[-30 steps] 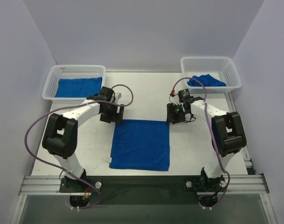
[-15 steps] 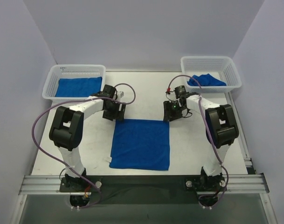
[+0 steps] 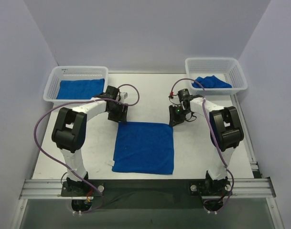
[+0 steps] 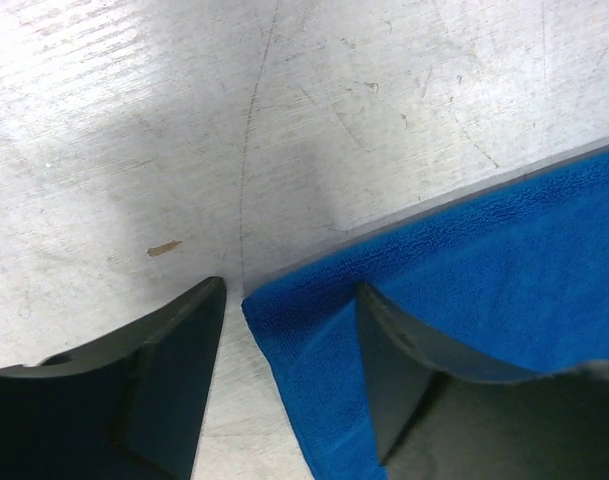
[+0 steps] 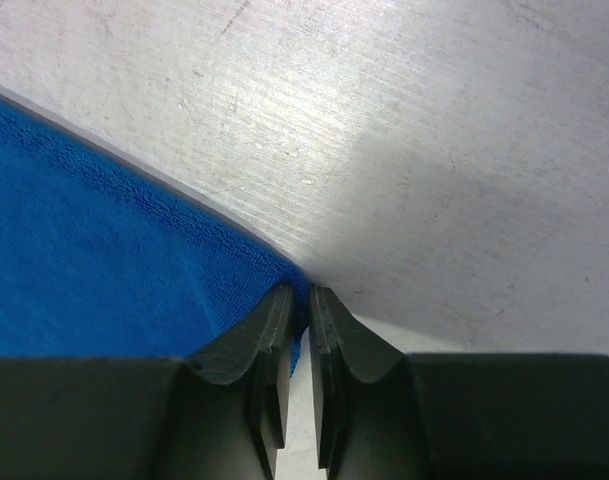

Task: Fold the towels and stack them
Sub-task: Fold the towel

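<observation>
A royal-blue towel [image 3: 144,147] lies flat in the middle of the table. My left gripper [image 3: 120,118] is down at its far left corner. In the left wrist view the jaws [image 4: 289,300] stand open astride that corner of the towel [image 4: 484,260], one finger on bare table, the other over the cloth. My right gripper [image 3: 174,120] is at the far right corner. In the right wrist view its jaws [image 5: 301,300] are shut on the very tip of the towel [image 5: 94,240]. Another towel [image 3: 80,88] lies folded in the left basket, and a crumpled towel [image 3: 211,82] sits in the right basket.
A white mesh basket [image 3: 78,70] stands at the back left and a second basket [image 3: 212,60] at the back right. Purple cables loop from both arms above the table. The metal tabletop [image 4: 384,100] is scratched. Walls close in on three sides.
Both grippers have shifted onto the towel's far corners. The right jaws have closed on the right corner. The left jaws have narrowed around the left corner.
</observation>
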